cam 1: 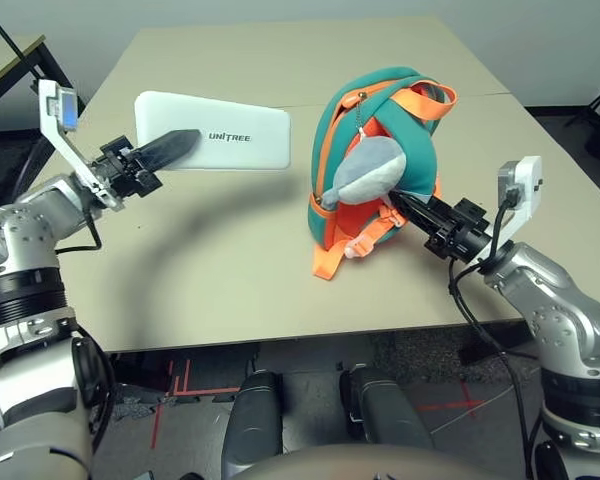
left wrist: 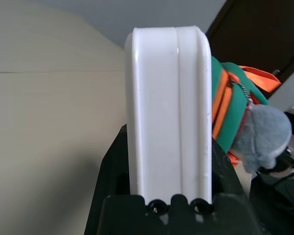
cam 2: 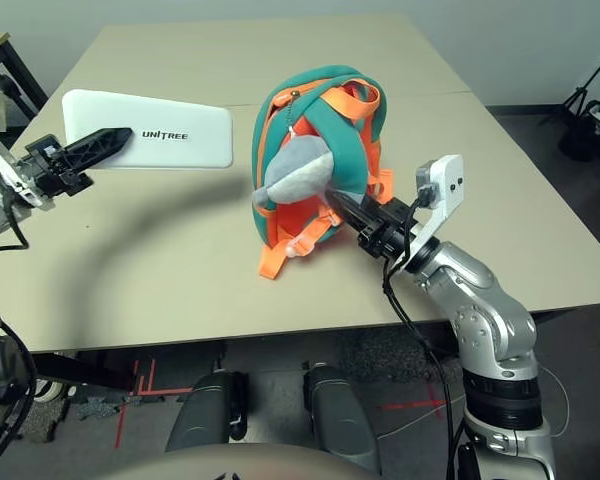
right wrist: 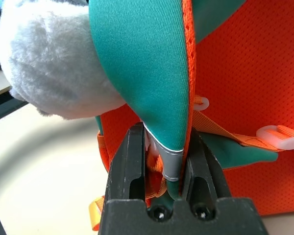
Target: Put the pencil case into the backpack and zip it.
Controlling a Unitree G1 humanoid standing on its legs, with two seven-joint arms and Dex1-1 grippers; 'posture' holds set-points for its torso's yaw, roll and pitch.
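Wrist views show left end effector [cam 1: 170, 150] clamping the pencil case [cam 1: 230, 135], right end effector [right wrist: 164, 161] pinching the backpack [cam 1: 380, 150] strap.

pencil case [cam 1: 230, 135]: left of the backpack, held above the table [cam 1: 210, 280]
backpack [cam 1: 380, 150]: upright on the table, right of centre
plush toy [cam 1: 370, 172]: on the backpack's near face

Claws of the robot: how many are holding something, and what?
2. The left claw holds the pencil case lifted above the table, left of the backpack. The right claw grips a teal strap of the backpack.
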